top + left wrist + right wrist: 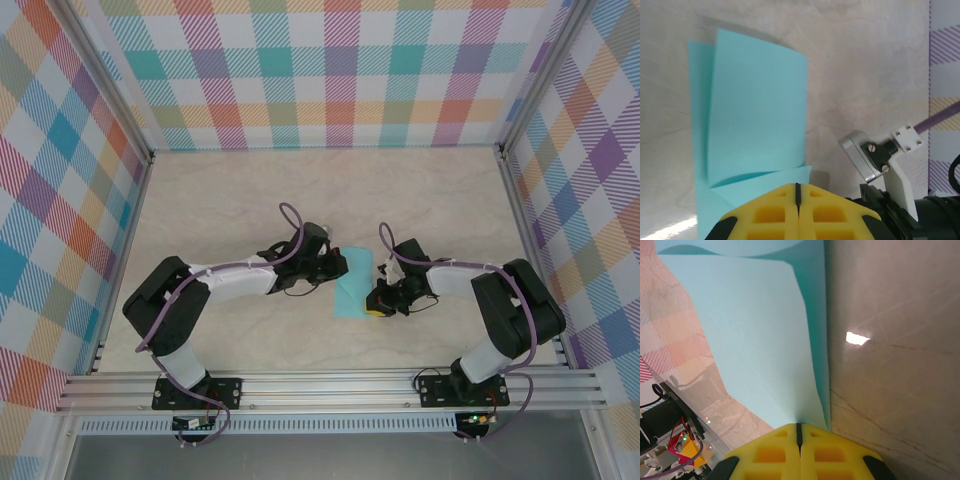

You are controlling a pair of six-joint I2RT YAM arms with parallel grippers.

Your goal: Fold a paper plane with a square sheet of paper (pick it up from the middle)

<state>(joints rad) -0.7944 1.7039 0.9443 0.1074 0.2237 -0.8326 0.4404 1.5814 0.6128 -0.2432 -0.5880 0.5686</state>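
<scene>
The square sheet of paper (pixel 352 285) lies folded over at the table's middle, between my two grippers. In the left wrist view the paper (pixel 755 110) has its upper flap bowed up off the lower layer. My left gripper (pixel 798 186) is shut, its yellow tips by the paper; a grip on it cannot be made out. It sits at the sheet's left edge (pixel 338 268). In the right wrist view the paper (pixel 755 340) narrows straight into my right gripper (pixel 799 426), which is shut on its edge at the sheet's near right corner (pixel 377 306).
The right arm's wrist (pixel 880 160) sits close beside the sheet. Metal frame rails (pixel 330 385) run along the near edge, and checked walls (pixel 320 70) close off the back and both sides. Bare marbled tabletop (pixel 230 200) lies behind the sheet.
</scene>
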